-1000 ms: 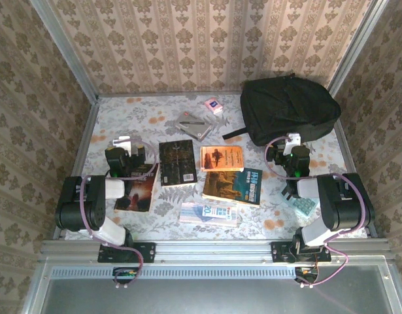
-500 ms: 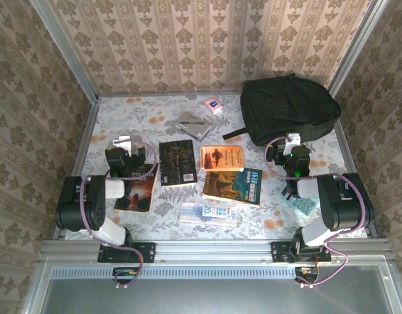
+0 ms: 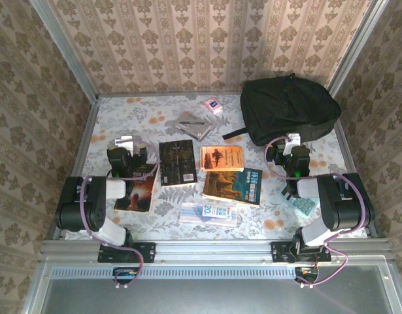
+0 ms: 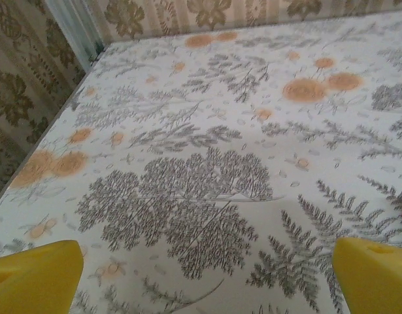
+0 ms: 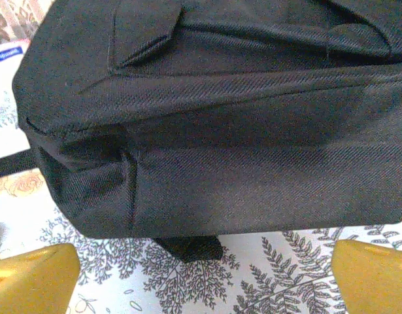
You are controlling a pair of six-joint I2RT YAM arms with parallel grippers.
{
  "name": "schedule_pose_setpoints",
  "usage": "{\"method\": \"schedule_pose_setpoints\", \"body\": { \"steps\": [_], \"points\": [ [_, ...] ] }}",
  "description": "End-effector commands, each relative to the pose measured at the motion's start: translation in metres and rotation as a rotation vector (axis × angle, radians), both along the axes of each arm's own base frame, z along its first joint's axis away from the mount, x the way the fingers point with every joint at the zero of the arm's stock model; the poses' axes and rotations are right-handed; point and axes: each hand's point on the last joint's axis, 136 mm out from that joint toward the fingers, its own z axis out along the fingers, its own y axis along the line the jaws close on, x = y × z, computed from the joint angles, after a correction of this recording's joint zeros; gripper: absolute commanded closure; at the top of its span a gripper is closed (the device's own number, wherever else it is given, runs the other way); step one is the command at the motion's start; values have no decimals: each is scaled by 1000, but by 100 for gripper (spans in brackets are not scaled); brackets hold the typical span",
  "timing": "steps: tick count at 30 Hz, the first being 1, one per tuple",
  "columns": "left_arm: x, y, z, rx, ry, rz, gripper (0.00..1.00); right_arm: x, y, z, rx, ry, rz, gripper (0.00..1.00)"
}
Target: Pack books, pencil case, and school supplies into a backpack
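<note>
Both are gaping empty: my left gripper (image 4: 206,275) is hovering over the table (image 4: 187,131) near its left edge, my right gripper (image 5: 204,275) facing the backpack (image 5: 240,131).

This is a robot test cell dressed as a home. Damask wallpaper panels (image 3: 207,39) stand in an aluminium frame (image 3: 214,248) around a fern-print tabletop (image 3: 142,118).
</note>
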Motion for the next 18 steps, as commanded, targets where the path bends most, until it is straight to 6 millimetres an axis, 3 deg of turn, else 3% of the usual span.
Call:
{"method": "schedule_pose_setpoints", "body": {
  "steps": [1,5,8,10,14,16,18],
  "points": [
    [-7,3,42,61,-50,51,0,5,14,31,-57,20,35,0],
    [-11,-37,103,117,-148,-46,0,-2,48,106,-94,-141,77,0],
    [-28,-69,149,-25,-215,-76,0,-16,87,158,-27,-237,143,0],
    [-45,-91,172,-133,-178,-129,0,-28,113,183,24,-242,202,0],
    [-93,-125,201,-249,-43,-271,0,-63,148,211,117,-184,286,0],
    [-114,-140,206,-180,3,-366,0,-78,149,219,129,-138,252,0],
    [-127,-137,203,-129,51,-351,0,-91,152,224,82,-67,257,0]
  ]
}}
